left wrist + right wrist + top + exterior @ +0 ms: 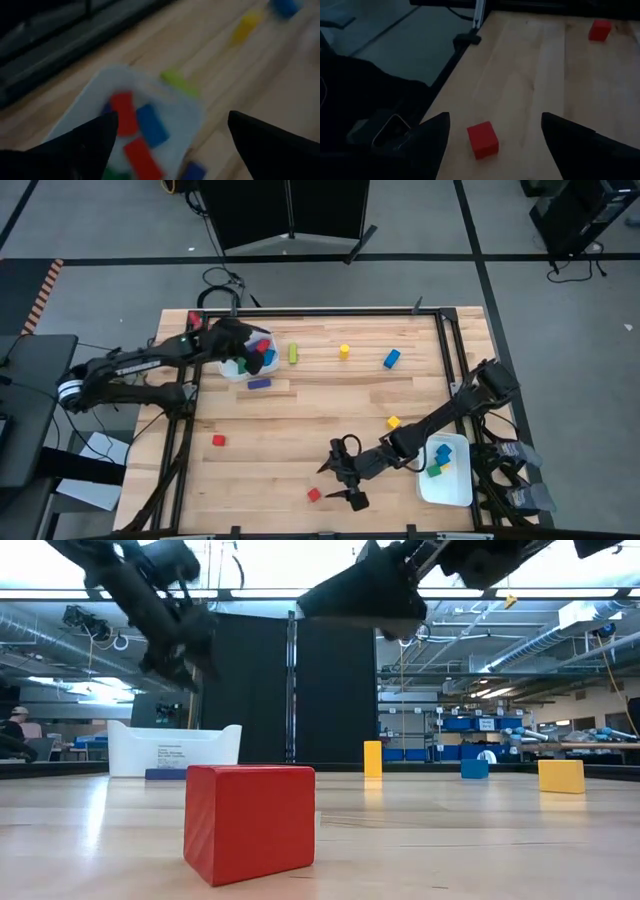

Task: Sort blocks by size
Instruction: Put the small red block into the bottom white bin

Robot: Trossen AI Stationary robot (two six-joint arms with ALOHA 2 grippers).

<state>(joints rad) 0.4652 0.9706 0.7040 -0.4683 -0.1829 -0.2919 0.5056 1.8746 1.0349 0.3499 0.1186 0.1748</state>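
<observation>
The right gripper (338, 482) hangs over the near edge of the tabletop (320, 410), its fingers spread wide and holding nothing. Just beside it lies a red cube (313, 495); in the right wrist view that red cube (482, 140) sits between the two dark fingers but apart from both. A second red cube (218, 440) rests well apart toward the left side.

The left gripper (252, 360) hovers above the white tray (232, 370) at the far left of the tabletop, fingers parted and empty (the left wrist view shows them wide on either side of the tray (90, 95)). Inside this tray lie elongated bars: red ones (124, 114), a blue one (151, 125), and a bit of green at the edge. A dark blue bar (259, 383) lies on the wood just beside the tray, and a green bar (293, 354) stands a little farther along.

Along the far side of the tabletop sit a yellow block (344, 352) and a blue block (391, 359), near each other. A yellow cube (393, 422) lies near the right arm's forearm.

A second white tray (455, 492) at the near right corner holds short cubes in blue (443, 451) and green (434, 470), with some yellow.
</observation>
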